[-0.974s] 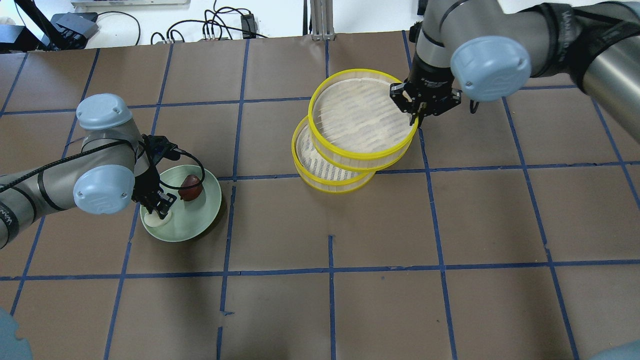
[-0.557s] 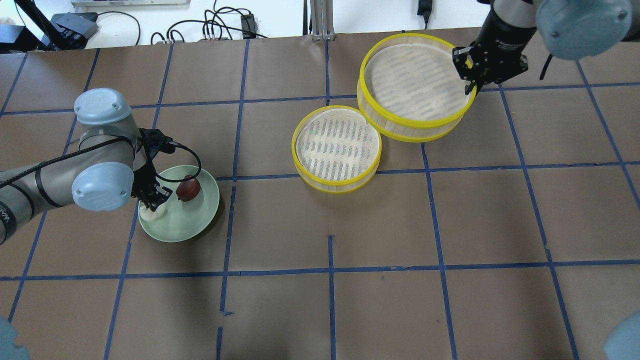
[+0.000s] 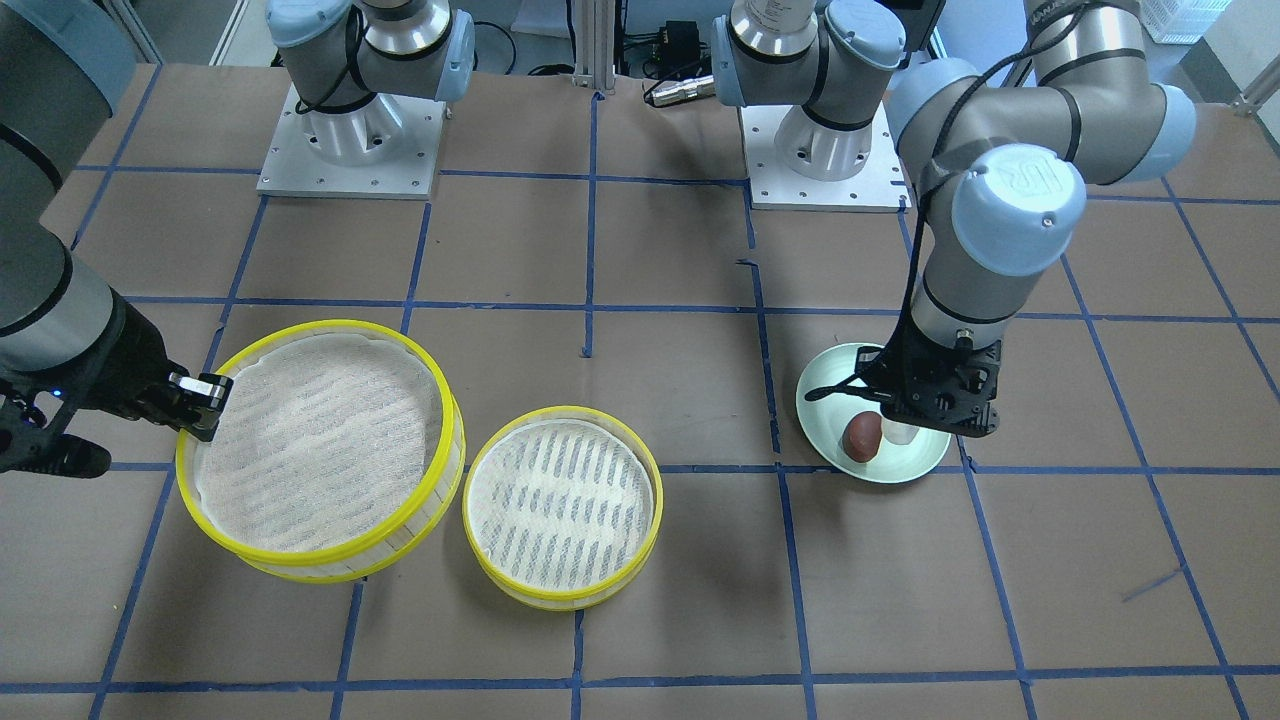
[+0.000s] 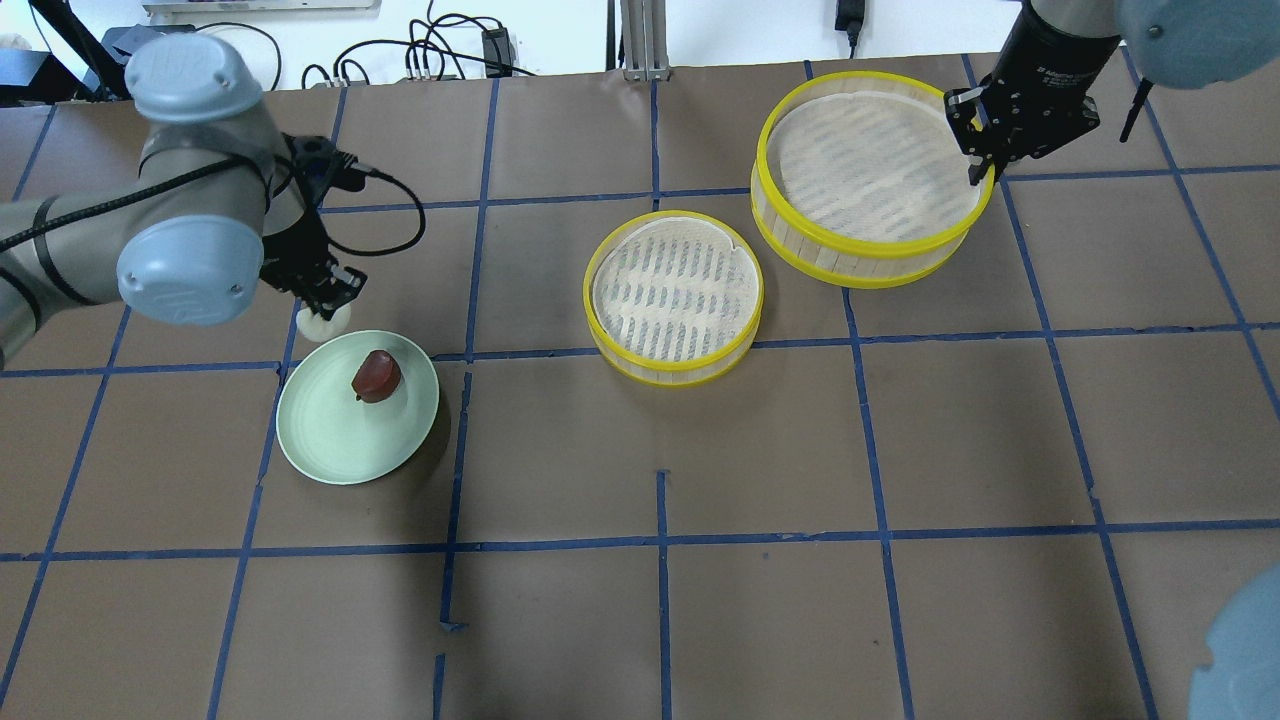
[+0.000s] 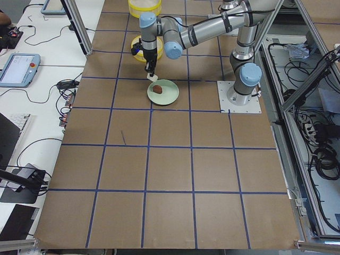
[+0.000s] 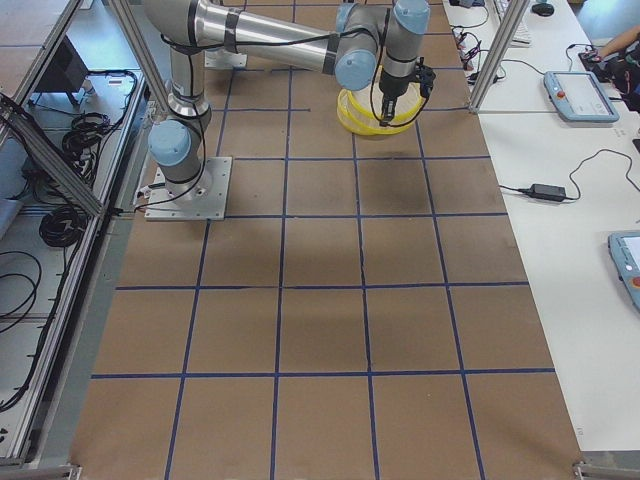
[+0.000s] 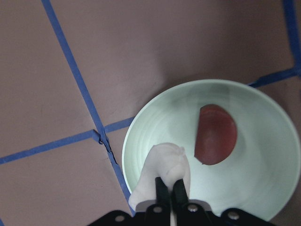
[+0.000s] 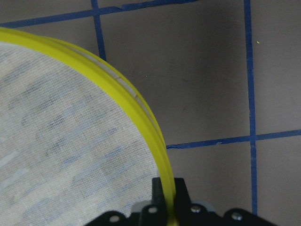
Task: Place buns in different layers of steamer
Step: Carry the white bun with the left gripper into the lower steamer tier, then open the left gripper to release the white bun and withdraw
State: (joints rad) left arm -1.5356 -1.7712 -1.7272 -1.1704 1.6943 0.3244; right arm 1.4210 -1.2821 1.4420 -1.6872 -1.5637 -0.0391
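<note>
My left gripper (image 4: 326, 300) is shut on the white bun (image 4: 323, 320) and holds it in the air over the far left edge of the pale green plate (image 4: 300, 440). The wrist view shows the white bun (image 7: 162, 169) pinched between the fingers. The dark reddish-brown bun (image 4: 377, 375) lies on the plate. My right gripper (image 4: 978, 168) is shut on the yellow rim of one steamer layer (image 4: 870, 170) at the far right. That layer is in the air. The other layer (image 4: 672, 295) stands empty on the table's middle.
The table is brown paper with a blue tape grid. Cables and a metal post lie beyond its far edge. The two robot bases (image 3: 345, 150) stand at the near side. The two layers are apart, one in the air and one on the table.
My right gripper lifted the upper layer off the lower one and carried it to the far right. My left gripper rose with the white bun off the plate and moved farther away.
</note>
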